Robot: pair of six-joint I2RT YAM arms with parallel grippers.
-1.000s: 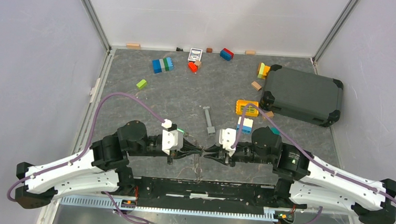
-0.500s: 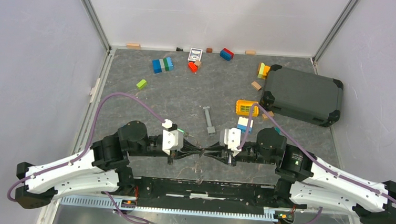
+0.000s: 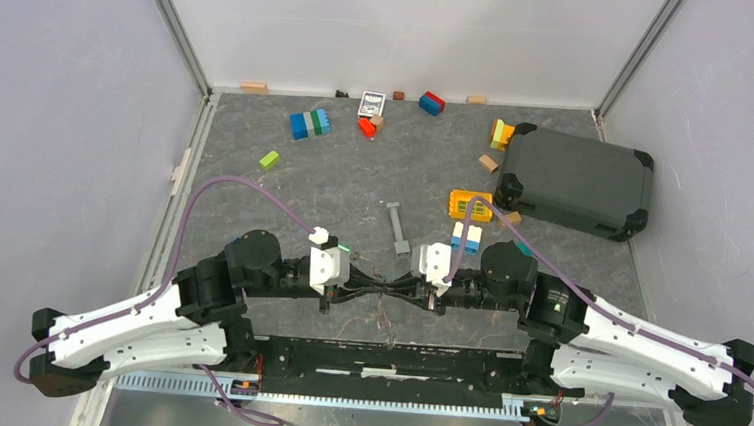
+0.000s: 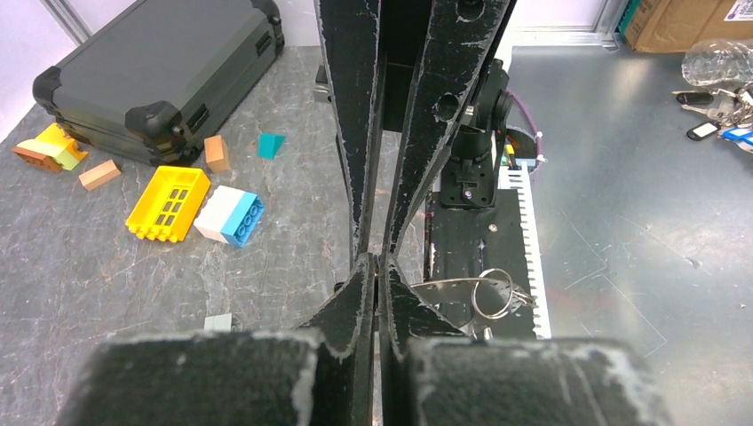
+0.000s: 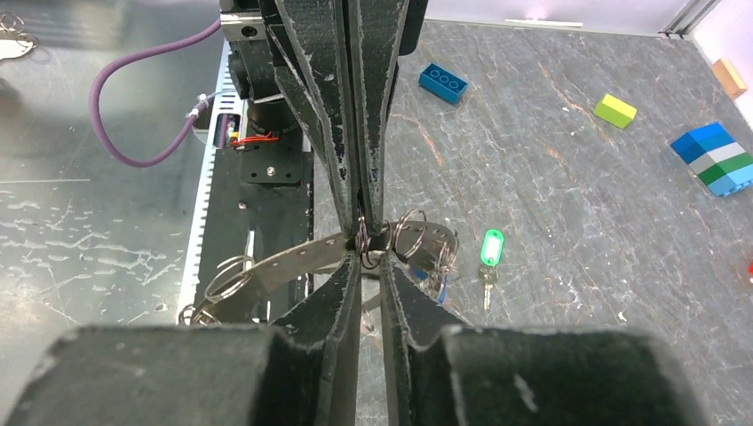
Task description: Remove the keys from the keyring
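While the keyring (image 5: 362, 234) sat pinched in the clenched left gripper (image 5: 361, 213), the right gripper (image 5: 369, 266) stood narrowly parted around it, grip unclear; the step seemed to need left held firm, right prying the coil gently.

Grey table (image 3: 355, 186) — toy bricks (image 3: 309, 124), dark case (image 3: 576, 180)

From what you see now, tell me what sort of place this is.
Likely a robot lab test cell: a grey tabletop walled by plain panels, scattered toy bricks as props, and a hard case.
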